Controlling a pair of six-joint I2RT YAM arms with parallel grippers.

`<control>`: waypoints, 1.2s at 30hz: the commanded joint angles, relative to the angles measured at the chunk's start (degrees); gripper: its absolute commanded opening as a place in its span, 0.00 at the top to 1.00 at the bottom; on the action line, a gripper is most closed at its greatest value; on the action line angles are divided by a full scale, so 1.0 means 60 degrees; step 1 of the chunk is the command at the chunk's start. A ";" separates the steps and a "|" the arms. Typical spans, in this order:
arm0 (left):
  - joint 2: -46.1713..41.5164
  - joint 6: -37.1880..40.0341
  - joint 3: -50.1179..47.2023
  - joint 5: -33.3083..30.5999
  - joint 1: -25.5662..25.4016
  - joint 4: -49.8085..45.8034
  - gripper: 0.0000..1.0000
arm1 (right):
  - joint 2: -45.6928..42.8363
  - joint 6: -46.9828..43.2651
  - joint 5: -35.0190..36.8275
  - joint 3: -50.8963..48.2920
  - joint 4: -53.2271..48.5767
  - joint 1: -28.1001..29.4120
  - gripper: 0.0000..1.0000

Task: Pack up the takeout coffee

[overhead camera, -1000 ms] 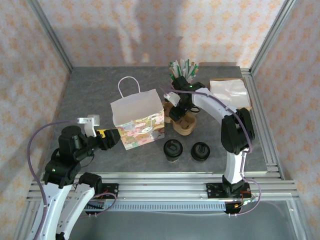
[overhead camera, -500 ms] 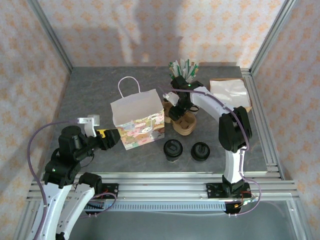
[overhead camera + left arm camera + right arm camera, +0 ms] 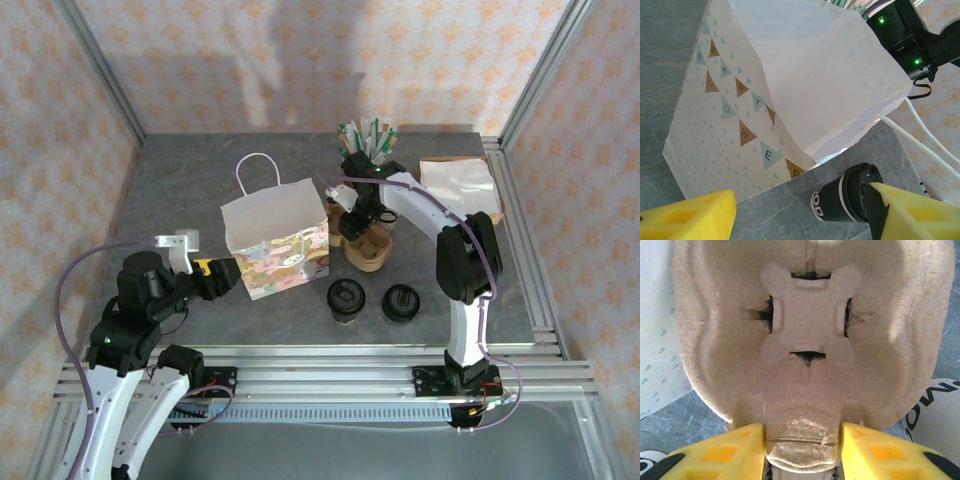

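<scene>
Two takeout coffees stand near the table's front: dark cups with white lettering and black lids, one [image 3: 346, 300] and its twin [image 3: 400, 302]. The left wrist view shows the nearer cup [image 3: 840, 202] beside the bag. A white paper bag [image 3: 275, 235] printed with bunting [image 3: 725, 125] stands open at the centre. My left gripper [image 3: 222, 273] is open at the bag's lower left corner, its yellow fingers [image 3: 685, 217] spread with nothing between them. My right gripper [image 3: 355, 222] is shut on the middle tab of a brown pulp cup carrier [image 3: 805, 335] [image 3: 368, 248], held just right of the bag.
A holder of green-and-white straws [image 3: 370, 140] stands behind the carrier. A stack of white and brown paper [image 3: 458, 185] lies at the back right. Aluminium rails [image 3: 520, 240] run along the table's right and front edges.
The right gripper has closed further on the pulp carrier. The left arm, bag and both cups have not moved.
</scene>
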 commanded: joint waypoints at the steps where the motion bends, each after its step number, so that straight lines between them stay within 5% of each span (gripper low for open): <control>1: 0.0082 0.0141 0.0135 -0.0284 -0.0116 -0.0062 0.29 | -0.0193 -0.0093 -0.0151 0.0233 -0.0312 0.0052 0.58; 10: 0.0338 0.0082 0.1047 -0.0949 -0.0115 -0.0806 0.26 | -0.0744 0.0070 -0.0205 0.0044 -0.0091 0.0051 0.61; 19: 0.1634 -0.0619 0.2432 -0.3164 -0.0082 -0.2116 0.20 | -0.1147 0.0269 -0.0292 -0.0108 0.0084 0.0050 0.61; 36: 0.4816 0.0034 0.3777 -0.1828 0.0521 -0.1693 0.38 | -0.1802 0.0706 -0.0381 -0.0866 0.0480 0.0056 0.61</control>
